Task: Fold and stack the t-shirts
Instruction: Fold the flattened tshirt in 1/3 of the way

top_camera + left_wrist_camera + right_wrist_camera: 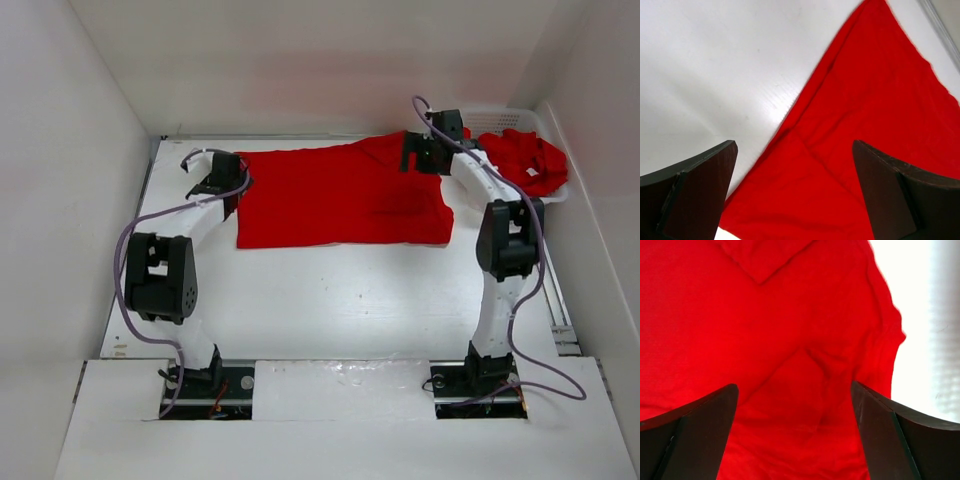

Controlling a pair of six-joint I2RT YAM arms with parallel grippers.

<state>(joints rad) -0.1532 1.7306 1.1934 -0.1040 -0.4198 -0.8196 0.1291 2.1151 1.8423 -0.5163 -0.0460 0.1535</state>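
On the white table (330,300) we see one red shirt (340,195) spread flat at the far side. Our left gripper (794,145) hangs over its left edge, jaws wide apart, holding nothing. Our right gripper (794,386) is likewise spread above its right part. More shirts (525,158) lie crumpled in the basket (510,118) at far right.

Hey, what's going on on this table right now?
Two robot arms are working on a red t-shirt that lies spread flat on the white table. The left gripper is over the shirt's left edge and the right gripper is over its right end. Both are open and hold nothing. More red shirts sit bunched in a white basket at the far right corner.
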